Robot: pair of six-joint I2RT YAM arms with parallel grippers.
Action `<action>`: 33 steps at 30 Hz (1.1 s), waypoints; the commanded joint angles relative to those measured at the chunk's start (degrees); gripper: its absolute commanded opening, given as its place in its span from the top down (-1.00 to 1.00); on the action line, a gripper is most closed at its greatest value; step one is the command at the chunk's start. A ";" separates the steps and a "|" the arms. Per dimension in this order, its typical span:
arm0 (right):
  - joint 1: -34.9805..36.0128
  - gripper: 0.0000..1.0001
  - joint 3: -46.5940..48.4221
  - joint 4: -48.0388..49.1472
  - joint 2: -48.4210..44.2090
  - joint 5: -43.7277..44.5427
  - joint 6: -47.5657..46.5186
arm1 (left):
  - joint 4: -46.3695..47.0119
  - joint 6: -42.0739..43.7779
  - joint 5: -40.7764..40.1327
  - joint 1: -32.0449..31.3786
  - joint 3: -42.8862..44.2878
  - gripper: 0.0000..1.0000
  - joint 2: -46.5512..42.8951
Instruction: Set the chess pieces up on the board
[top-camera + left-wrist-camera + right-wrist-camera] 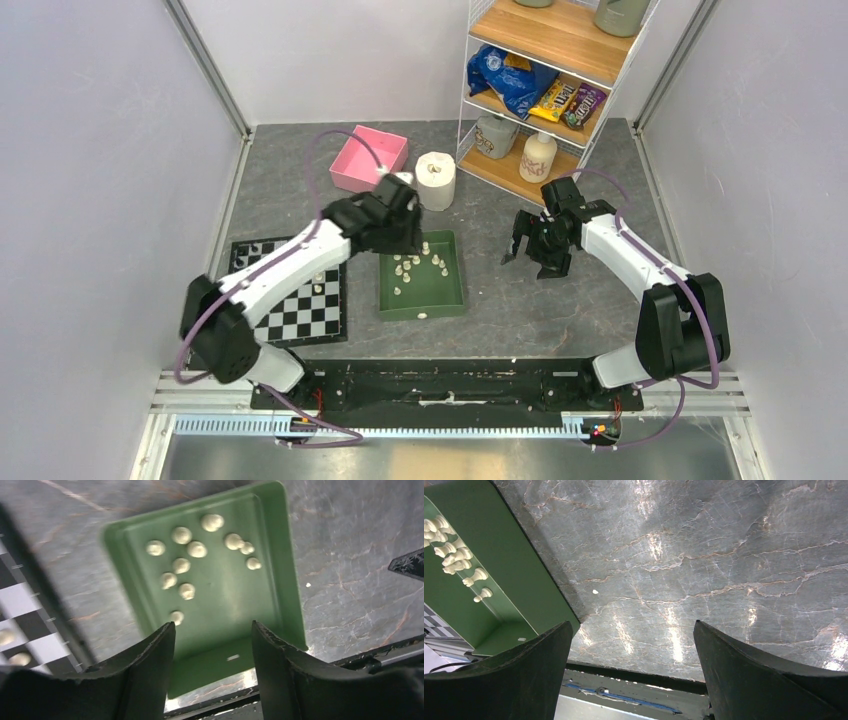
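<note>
Left gripper [212, 630] hangs over the far end of the green tray [225, 600]. Its 2 matte black curved fingers [150, 660] are spread apart with nothing between them, and you can see tray floor straight through the gap. The tray is a shallow rectangular plastic thing with rounded corners and a raised lip.

Most of the chess pieces [197, 549] sit loose in the tray. From the left wrist I count 11 small cream blobs with rounded tops, clustered toward the far half, a few of them touching. From the right wrist they look like little pawns with round heads [458, 555].

The board [300, 300] is flat, with black and white squares and a dark border. It lies on the table just left of the tray and is partly hidden under the left arm. At least 2 pieces are on it, showing as pale blurry dots on the squares at the left edge of the left wrist view [20, 658].

Right gripper [633, 625] is out to the right of the tray over bare tabletop [704, 565], a grey stone-look surface with pale veins and glossy glare patches. Its fingers are spread wide and hold nothing.

At the back there's a pink box [368, 158], a white paper roll [435, 180] and a wire shelf unit with wooden boards [560, 35] holding snack bags and bottles.
</note>
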 commanded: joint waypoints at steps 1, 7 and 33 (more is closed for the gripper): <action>0.11 -0.98 0.27 0.32 -1.96 0.13 -0.10 | 5.77 -6.28 -1.44 -6.08 3.25 -0.23 8.56; 0.07 -0.98 -0.17 0.07 -2.10 0.68 -0.45 | 11.40 -10.70 -1.79 -8.62 2.20 -0.04 15.08; 0.06 -0.98 -0.18 -0.46 -2.44 0.86 -1.33 | 15.46 -16.52 -7.26 -11.49 3.09 0.29 24.93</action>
